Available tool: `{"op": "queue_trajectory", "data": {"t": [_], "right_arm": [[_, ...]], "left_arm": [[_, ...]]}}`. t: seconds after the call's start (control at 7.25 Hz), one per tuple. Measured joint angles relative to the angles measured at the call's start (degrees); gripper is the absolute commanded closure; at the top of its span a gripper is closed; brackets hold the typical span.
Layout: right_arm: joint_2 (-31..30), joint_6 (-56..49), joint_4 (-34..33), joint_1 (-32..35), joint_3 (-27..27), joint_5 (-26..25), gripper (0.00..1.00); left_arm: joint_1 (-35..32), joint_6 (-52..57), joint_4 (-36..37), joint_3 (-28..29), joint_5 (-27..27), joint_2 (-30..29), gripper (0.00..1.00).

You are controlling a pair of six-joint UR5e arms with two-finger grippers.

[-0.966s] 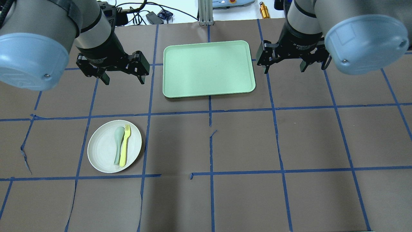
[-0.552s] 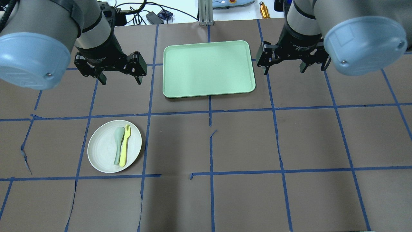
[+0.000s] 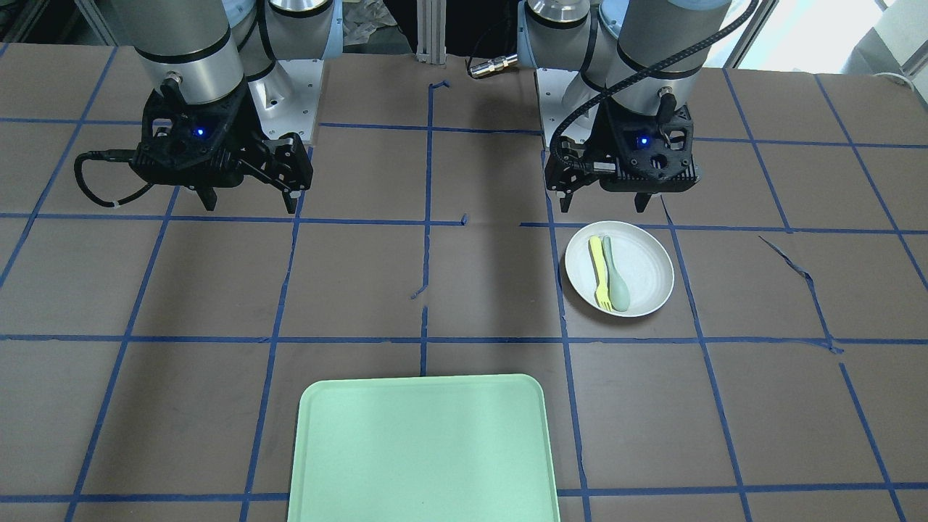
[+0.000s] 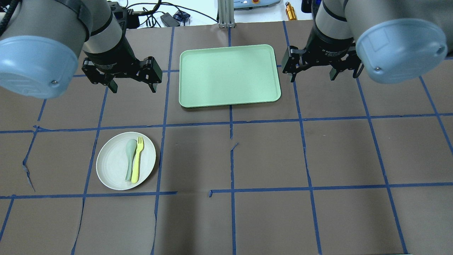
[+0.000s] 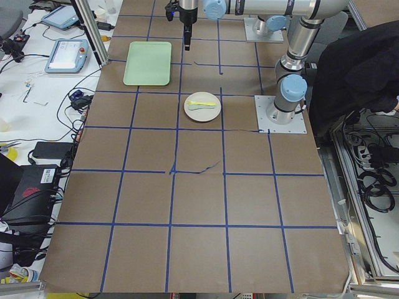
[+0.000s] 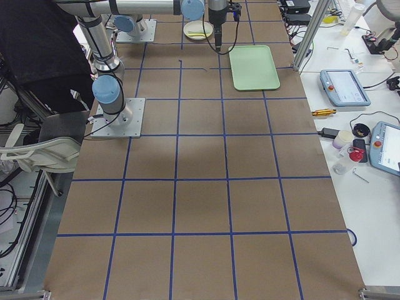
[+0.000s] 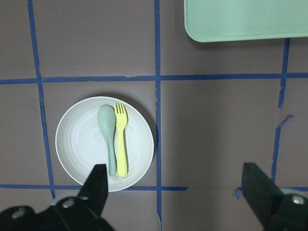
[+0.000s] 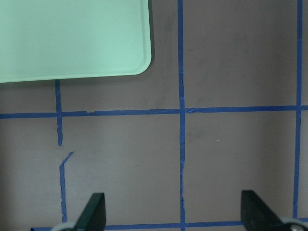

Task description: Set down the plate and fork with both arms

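Observation:
The pale round plate [image 4: 113, 166] lies on the brown table at the near left, and also shows in the front view [image 3: 645, 268]. The yellow fork [image 4: 137, 160] lies on it beside a grey-green spoon [image 4: 130, 159], tines toward the tray. My left gripper [image 4: 133, 88] is open and empty, hovering high between plate and tray level. Its wrist view shows the plate [image 7: 79, 144] and fork [image 7: 121, 144] below, to the left of the open gripper [image 7: 176, 192]. My right gripper [image 4: 312, 78] is open and empty, right of the tray.
A large mint-green tray [image 4: 229, 75] lies at the far middle of the table, between the two grippers, and shows in the right wrist view [image 8: 72, 38]. Blue tape lines grid the brown table cover. Cables and tools lie beyond the far edge.
Both arms have stayed in place. Both grippers stay open. Plate, fork and spoon have not moved.

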Motion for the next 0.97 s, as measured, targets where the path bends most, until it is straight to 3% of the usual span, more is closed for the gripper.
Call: {"op": "queue_trajectory", "data": {"t": [0.69,0.97], "right_arm": [[0.0,0.0,0.1,0.0,0.0,0.0,0.00],[0.0,-0.1,0.1,0.0,0.0,0.0,0.00]], "left_arm": [[0.1,0.5,0.0,-0.1,0.2,0.1,0.00],[1.7,0.8,1.0,-2.8,0.8,-1.8,0.01]]}}
